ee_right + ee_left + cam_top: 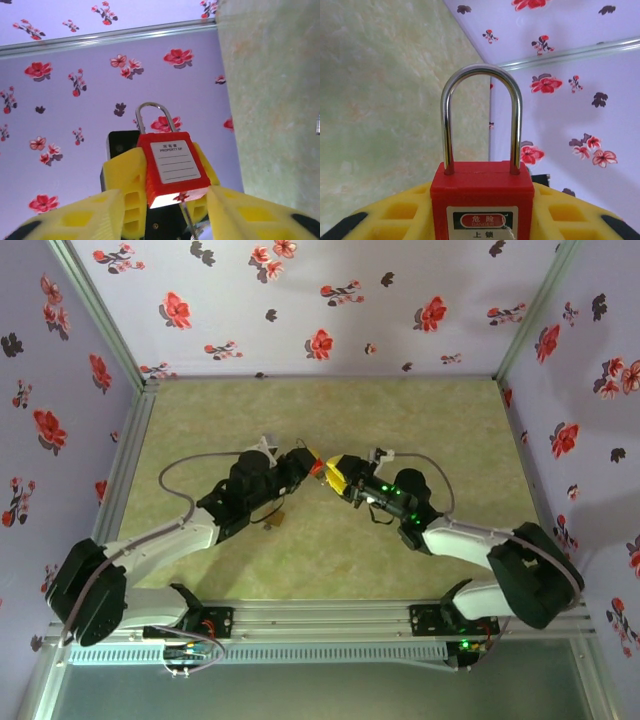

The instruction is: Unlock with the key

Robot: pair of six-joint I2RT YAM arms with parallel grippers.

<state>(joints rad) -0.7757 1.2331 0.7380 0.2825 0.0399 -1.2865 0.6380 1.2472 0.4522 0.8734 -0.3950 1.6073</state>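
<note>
Above the middle of the green worktop (pixel 300 550), both arms reach inward and meet at the padlock (pixel 480 200), which is carried clear of the surface.

1. Left hand (pixel 305 468): closed on the red padlock body. One yellow finger presses each side of the body, and the silver shackle (pixel 481 75) points away from the wrist. This grip holds the lock rigid and leaves its underside exposed to the opposite arm.

2. Right hand (pixel 338 476): open. In the right wrist view its two yellow fingers (pixel 75 217) stand apart just below the padlock, one to each side. They grip nothing. The stance suggests a re-grip or a clearance check rather than a turning stroke.

3. Padlock: both shackle legs sit in the body, so the lock is judged not yet released.

4. Key (pixel 186 212): a thin metal shaft projecting from the underside of the padlock, between the open fingers of the right hand. It appears seated in the keyway. Depth of insertion cannot be determined.

Next requirement, as judged: close the right hand on the key and rotate it while the left hand resists the torque.
</note>
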